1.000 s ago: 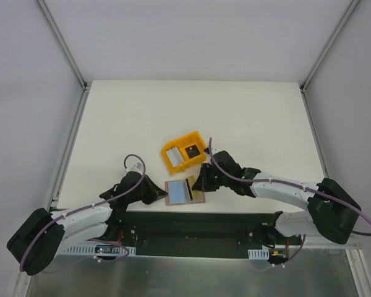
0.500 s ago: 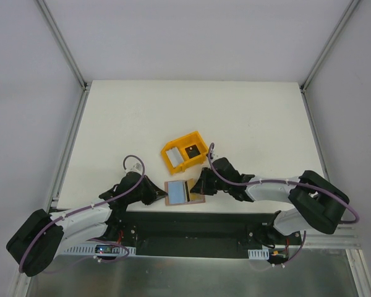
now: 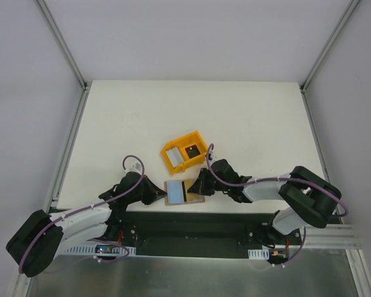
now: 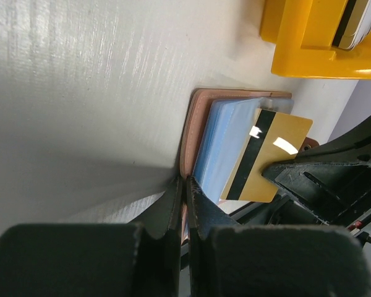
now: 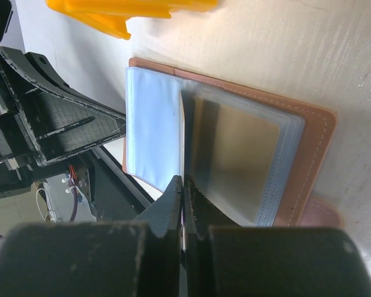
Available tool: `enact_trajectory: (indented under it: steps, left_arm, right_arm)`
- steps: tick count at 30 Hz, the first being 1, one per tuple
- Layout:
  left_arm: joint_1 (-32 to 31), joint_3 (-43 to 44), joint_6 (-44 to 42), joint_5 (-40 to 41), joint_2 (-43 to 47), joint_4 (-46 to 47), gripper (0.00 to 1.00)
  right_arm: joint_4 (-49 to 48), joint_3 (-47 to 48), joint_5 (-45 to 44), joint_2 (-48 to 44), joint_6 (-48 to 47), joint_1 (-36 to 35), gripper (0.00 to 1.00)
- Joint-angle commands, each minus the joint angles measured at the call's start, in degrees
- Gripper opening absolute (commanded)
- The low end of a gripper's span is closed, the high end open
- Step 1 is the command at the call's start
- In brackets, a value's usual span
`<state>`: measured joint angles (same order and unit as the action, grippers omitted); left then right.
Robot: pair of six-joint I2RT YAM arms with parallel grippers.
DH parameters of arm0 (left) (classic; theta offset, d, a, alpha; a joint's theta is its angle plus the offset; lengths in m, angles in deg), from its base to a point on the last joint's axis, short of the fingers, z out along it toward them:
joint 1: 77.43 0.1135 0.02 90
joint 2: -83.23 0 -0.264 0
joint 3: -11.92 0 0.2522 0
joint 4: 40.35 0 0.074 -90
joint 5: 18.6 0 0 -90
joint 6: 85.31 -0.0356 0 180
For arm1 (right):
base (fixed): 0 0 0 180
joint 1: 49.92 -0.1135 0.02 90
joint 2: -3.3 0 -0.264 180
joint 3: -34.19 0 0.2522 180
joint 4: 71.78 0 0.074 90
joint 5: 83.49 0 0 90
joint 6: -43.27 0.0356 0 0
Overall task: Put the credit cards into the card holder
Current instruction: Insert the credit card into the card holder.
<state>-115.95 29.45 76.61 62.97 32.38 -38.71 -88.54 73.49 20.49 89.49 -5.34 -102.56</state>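
The brown card holder (image 3: 175, 193) lies open near the table's front edge, its pale blue plastic sleeves (image 5: 151, 133) facing up. My left gripper (image 3: 159, 197) is shut on the holder's left brown edge (image 4: 188, 148). My right gripper (image 3: 197, 185) is shut on a gold credit card (image 4: 269, 158) with a black stripe, and holds it over the sleeves from the right. In the right wrist view that card is edge-on between the fingers (image 5: 173, 198), and its gold shows as a glow in a clear sleeve (image 5: 235, 154). More credit cards (image 3: 173, 156) stand in the yellow bin.
The yellow plastic bin (image 3: 191, 147) sits just behind the card holder, close to both grippers; its wall (image 4: 315, 59) fills the top right of the left wrist view. The table's front edge and a black rail (image 3: 191, 223) run right below the holder.
The right arm has folded in, its elbow swinging left, and its gripper has carried the gold card slightly left over the holder. The left arm and the holder have stayed put.
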Motion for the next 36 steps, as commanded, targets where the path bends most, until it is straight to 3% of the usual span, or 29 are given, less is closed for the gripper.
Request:
enact_trajectory:
  steps: [1, 26, 36]
  left_arm:
    - [0.29, -5.09, 0.41, 1.22, 0.58, -1.86, 0.00]
    - [0.29, -5.53, 0.94, 1.39, 1.10, -1.86, 0.00]
    - [0.29, -5.62, 1.12, 1.31, 1.10, -1.86, 0.00]
  right_arm:
    - [-2.87, -1.37, -0.53, -1.37, -0.25, -0.27, 0.00]
    - [-6.04, -2.42, -3.78, 5.83, 2.47, -0.09, 0.02]
    - [-16.31, -4.44, -2.56, 9.86, 8.53, -0.53, 0.07]
